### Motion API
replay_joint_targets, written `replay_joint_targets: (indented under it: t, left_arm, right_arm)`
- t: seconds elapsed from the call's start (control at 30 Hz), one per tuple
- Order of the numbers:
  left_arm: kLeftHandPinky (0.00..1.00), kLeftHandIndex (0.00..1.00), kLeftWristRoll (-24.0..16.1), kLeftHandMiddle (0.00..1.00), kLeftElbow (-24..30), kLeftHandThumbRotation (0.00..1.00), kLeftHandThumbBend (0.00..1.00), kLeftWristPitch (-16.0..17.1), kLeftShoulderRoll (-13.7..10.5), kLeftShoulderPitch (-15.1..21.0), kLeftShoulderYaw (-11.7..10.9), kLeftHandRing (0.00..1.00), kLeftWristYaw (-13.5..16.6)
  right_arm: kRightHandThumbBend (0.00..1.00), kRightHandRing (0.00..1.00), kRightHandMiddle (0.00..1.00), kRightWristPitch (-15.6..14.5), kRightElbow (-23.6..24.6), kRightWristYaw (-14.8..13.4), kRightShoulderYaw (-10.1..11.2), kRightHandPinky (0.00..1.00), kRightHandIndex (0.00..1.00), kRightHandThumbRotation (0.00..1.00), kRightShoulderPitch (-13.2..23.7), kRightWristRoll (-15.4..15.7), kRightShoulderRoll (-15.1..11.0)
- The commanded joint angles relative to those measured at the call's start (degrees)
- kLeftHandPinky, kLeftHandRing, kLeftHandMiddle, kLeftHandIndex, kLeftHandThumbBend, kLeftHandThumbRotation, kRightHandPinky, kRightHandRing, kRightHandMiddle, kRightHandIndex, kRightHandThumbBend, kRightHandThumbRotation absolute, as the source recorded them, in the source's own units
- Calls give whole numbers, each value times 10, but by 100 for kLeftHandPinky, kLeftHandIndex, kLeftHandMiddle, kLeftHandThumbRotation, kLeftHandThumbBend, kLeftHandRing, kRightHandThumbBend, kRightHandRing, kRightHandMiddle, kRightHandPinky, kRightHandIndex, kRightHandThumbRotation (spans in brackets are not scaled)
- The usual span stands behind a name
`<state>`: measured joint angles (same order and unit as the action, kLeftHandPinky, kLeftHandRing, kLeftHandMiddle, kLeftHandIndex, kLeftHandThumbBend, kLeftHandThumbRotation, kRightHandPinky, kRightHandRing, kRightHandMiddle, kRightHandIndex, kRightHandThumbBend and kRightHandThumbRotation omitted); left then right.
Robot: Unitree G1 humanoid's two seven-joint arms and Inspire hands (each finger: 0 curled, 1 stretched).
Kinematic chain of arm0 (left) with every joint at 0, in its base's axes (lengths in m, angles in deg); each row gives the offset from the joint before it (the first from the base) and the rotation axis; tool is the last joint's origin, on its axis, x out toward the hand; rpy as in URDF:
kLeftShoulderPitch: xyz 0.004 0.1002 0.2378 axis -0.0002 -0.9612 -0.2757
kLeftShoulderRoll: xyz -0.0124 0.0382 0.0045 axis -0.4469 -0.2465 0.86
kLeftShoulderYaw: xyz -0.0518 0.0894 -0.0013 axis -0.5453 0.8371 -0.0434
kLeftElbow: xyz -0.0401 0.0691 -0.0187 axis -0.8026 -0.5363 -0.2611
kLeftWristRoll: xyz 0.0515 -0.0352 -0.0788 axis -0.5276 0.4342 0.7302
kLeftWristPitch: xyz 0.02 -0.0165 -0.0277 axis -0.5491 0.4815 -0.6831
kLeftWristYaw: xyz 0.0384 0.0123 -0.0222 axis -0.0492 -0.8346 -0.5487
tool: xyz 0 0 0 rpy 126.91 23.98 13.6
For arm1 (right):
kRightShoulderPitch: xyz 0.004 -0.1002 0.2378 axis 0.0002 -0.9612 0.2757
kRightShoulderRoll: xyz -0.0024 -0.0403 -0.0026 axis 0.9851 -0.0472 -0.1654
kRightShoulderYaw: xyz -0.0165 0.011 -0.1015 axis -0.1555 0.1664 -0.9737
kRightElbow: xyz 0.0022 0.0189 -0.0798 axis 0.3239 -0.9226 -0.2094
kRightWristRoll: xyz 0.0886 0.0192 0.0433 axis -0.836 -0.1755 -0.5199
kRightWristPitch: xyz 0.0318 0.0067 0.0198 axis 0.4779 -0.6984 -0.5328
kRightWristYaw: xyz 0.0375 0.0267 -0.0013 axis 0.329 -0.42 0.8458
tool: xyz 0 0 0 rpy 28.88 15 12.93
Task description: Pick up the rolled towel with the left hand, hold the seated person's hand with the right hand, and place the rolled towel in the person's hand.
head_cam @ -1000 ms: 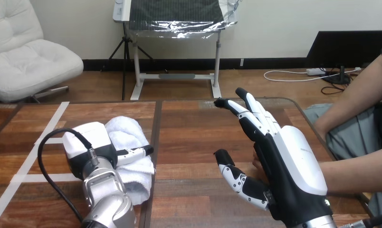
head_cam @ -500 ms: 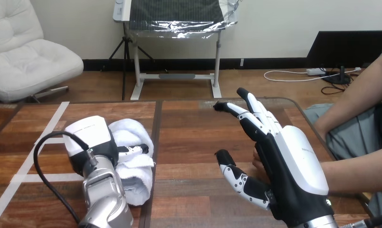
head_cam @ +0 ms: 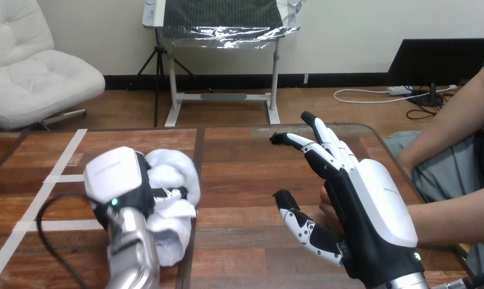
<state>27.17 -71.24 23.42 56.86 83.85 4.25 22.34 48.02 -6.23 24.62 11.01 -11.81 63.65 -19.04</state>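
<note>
"Rolled towel (head_cam: 174, 173), white: where was it?"

"On the left part of the wooden table (head_cam: 245, 174), beside the dark seam. The left hand (head_cam: 116, 180) lay over it, with fingers (head_cam: 167, 194) curled round the roll. Whether it was clear of the wood could not be told."

"Any legible writing?"

"Faint print on the right hand's (head_cam: 363, 205) white shell was too small to read."

"That hand's pose?"

"Fingers straight, slightly spread, pointing away; thumb out to the left. It stood over the person's hand (head_cam: 325, 208); whether they touched could not be told."
</note>
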Motion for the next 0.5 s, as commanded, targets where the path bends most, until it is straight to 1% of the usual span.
replay_joint_targets:
  t: [0.0, 0.1, 0.17, 0.3, 0.47]
  left_arm:
    - [10, 46, 25, 24, -4, 4, 65, 58, -2, -7, -21, 16, 35]
    - [13, 47, 39, 28, -8, 5, 61, 90, -3, -11, -27, 19, 46]
    - [13, 47, 44, 29, -11, 6, 60, 104, -4, -13, -29, 20, 53]
    - [15, 48, 57, 31, -18, 7, 59, 145, -5, -17, -35, 22, 67]
    - [18, 47, 64, 35, -27, 10, 57, 180, -6, -20, -37, 25, 80]
  right_arm:
    - [30, 100, 97, 8, 30, -1, 8, 100, 82, 0, 19, -1, -3]
    - [30, 100, 97, 6, 31, 1, 7, 100, 81, 0, 19, 0, -3]
    - [30, 100, 97, 6, 31, 2, 7, 100, 81, 0, 19, -1, -3]
    - [30, 100, 96, 5, 32, 3, 6, 100, 81, 0, 18, 0, -2]
    - [30, 100, 96, 9, 28, 0, 6, 100, 81, 0, 20, -2, -3]
